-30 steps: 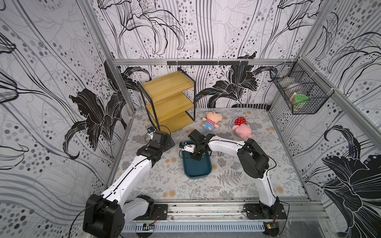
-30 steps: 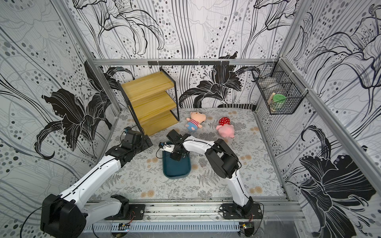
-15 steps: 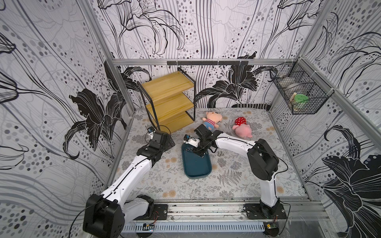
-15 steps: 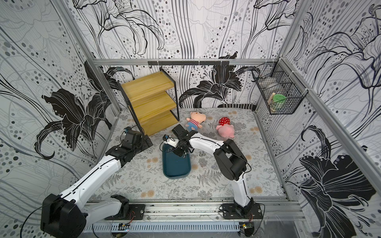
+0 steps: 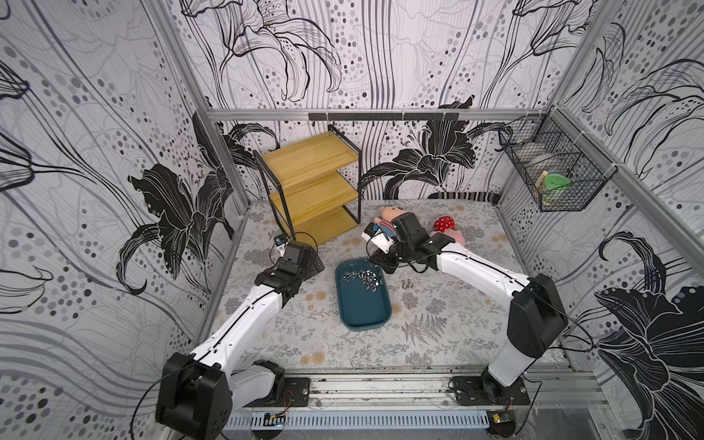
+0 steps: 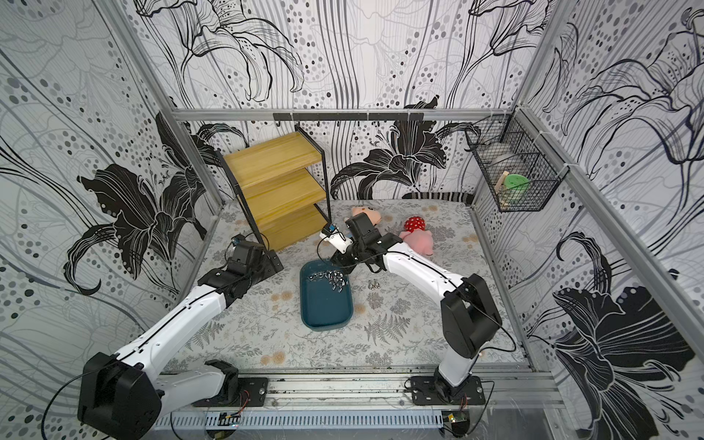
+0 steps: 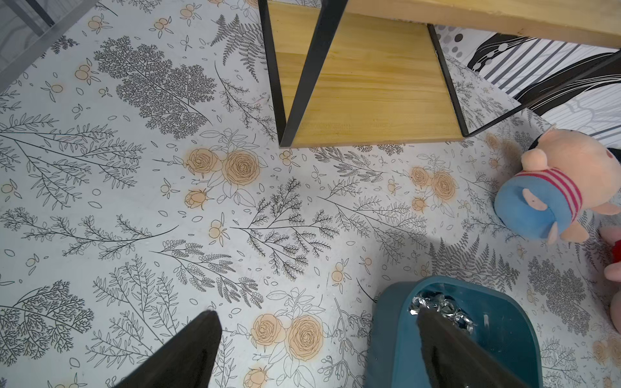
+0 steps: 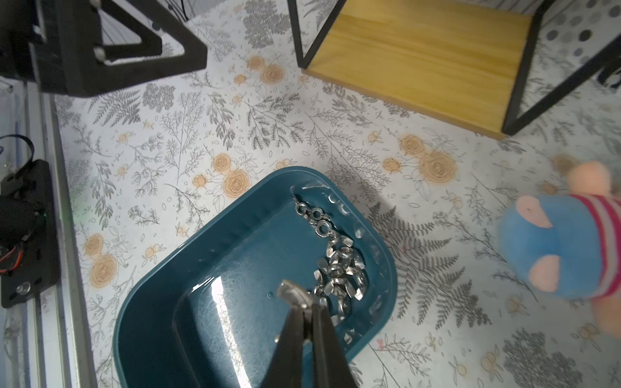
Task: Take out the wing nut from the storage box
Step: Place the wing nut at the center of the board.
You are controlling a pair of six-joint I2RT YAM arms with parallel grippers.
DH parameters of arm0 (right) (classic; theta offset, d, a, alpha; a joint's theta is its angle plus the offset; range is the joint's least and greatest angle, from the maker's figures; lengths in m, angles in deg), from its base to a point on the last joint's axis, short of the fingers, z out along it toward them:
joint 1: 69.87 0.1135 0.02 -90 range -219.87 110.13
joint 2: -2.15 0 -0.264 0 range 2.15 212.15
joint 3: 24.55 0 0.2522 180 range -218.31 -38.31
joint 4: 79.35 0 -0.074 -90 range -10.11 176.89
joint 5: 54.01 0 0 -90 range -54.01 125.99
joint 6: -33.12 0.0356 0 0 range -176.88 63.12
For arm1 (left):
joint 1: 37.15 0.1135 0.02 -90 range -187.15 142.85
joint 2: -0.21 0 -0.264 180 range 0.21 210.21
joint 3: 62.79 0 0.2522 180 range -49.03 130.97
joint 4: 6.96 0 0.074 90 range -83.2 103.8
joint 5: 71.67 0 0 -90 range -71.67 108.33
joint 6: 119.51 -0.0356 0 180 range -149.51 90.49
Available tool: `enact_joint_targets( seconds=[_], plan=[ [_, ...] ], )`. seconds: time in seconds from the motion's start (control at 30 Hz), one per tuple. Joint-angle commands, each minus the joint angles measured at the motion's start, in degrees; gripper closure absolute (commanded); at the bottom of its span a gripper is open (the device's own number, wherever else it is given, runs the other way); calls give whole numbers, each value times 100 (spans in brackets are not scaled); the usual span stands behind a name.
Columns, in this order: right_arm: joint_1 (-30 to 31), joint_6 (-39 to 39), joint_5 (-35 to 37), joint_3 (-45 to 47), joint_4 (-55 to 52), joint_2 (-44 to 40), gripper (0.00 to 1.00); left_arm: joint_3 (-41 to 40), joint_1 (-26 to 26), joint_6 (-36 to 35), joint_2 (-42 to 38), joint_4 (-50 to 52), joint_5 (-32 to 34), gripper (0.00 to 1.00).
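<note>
The dark teal storage box (image 5: pixel 364 310) (image 6: pixel 324 310) lies mid-table, with a heap of silvery wing nuts (image 5: pixel 361 279) (image 8: pixel 339 265) at its far end. My right gripper (image 8: pixel 304 305) (image 5: pixel 381 263) hangs above that far end, shut on one wing nut (image 8: pixel 291 291) that sticks out past the tips. Two loose wing nuts (image 5: pixel 407 284) (image 6: pixel 374 284) lie on the mat just right of the box. My left gripper (image 7: pixel 316 314) (image 5: pixel 310 263) is open and holds nothing, well above the mat left of the box's (image 7: pixel 396 336) far corner.
A wooden three-tier shelf (image 5: pixel 312 183) stands at the back left, close behind the left gripper. A blue-and-pink plush pig (image 8: pixel 564 248) and a red-and-pink plush (image 5: pixel 445 224) lie behind the right wrist. A black wire basket (image 5: pixel 552 171) hangs on the right wall.
The right gripper has lifted out of the box's far end and drawn back towards the plush toys, staying shut. The left arm has not moved.
</note>
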Motion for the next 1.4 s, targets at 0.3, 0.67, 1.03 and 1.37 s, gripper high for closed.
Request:
enact_joint_targets(
  seconds=[0.3, 0.67, 1.03, 1.37],
  plan=[
    [-1154, 837, 640, 1368, -426, -1163, 94, 242, 2, -134, 259, -410, -136, 4],
    [-1298, 1247, 1277, 2038, -483, -875, 93, 326, -175, -134, 473, -495, -138, 4],
    [-1329, 1240, 1377, 2127, -404, -238, 93, 282, -171, -136, 400, -460, -88, 4],
    [-1329, 1284, 1491, 1996, -306, 247, 93, 343, -175, -143, 416, -429, -70, 4]
  ],
)
